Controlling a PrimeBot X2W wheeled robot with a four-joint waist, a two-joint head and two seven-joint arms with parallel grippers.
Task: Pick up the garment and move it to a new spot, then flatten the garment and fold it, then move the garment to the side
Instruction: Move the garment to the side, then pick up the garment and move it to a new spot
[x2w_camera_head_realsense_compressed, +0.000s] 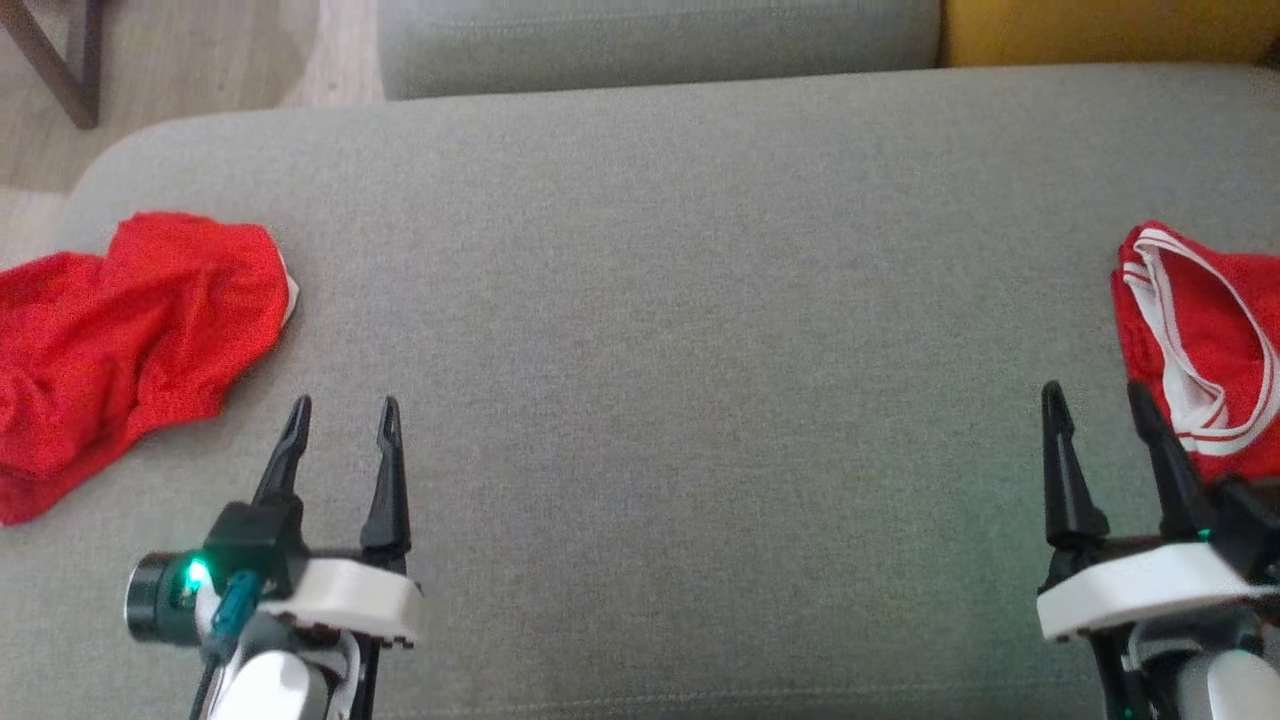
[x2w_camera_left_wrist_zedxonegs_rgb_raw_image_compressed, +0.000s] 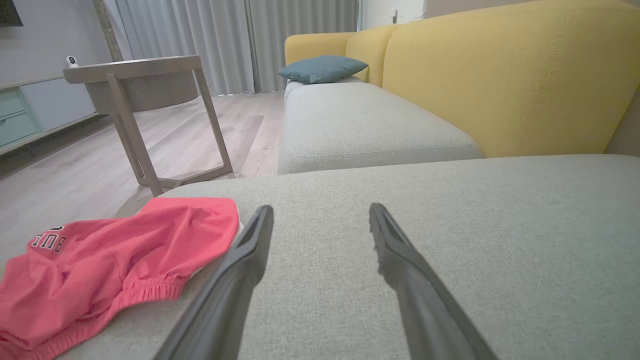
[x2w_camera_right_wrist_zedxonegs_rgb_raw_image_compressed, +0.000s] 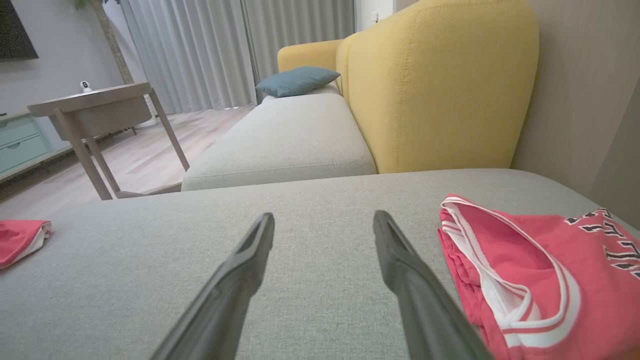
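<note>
Nearest to the robot, the left gripper (x2w_camera_head_realsense_compressed: 345, 405) is held low over the wide grey seat cushion (x2w_camera_head_realsense_compressed: 680, 300), its two dark fingers spread apart with nothing between them. The right gripper (x2w_camera_head_realsense_compressed: 1094, 392) is held in the same way at the other side, fingers parted and nothing gripped. Just to the left of the left gripper, a crumpled pair of red shorts (x2w_camera_head_realsense_compressed: 130, 340) is seen lying at the left end of the cushion, with an elastic hem and some lettering turned up. At the right end, a red jersey (x2w_camera_head_realsense_compressed: 1200, 330) with white trim and dark lettering is laid in a bunch just beside the outer finger of the right gripper — it is not touched. The two garments are kept well apart. Further away, a second grey seat (x2w_camera_left_wrist_zedxonegs_rgb_raw_image_compressed: 370, 125) is set against a yellow backrest (x2w_camera_left_wrist_zedxonegs_rgb_raw_image_compressed: 500, 75), and a blue pillow (x2w_camera_left_wrist_zedxonegs_rgb_raw_image_compressed: 322, 68) is rested at its far end. On the wooden floor (x2w_camera_left_wrist_zedxonegs_rgb_raw_image_compressed: 75, 180) a side table (x2w_camera_left_wrist_zedxonegs_rgb_raw_image_compressed: 135, 80) is placed — grey curtains (x2w_camera_left_wrist_zedxonegs_rgb_raw_image_compressed: 200, 40) are hung behind it.
</note>
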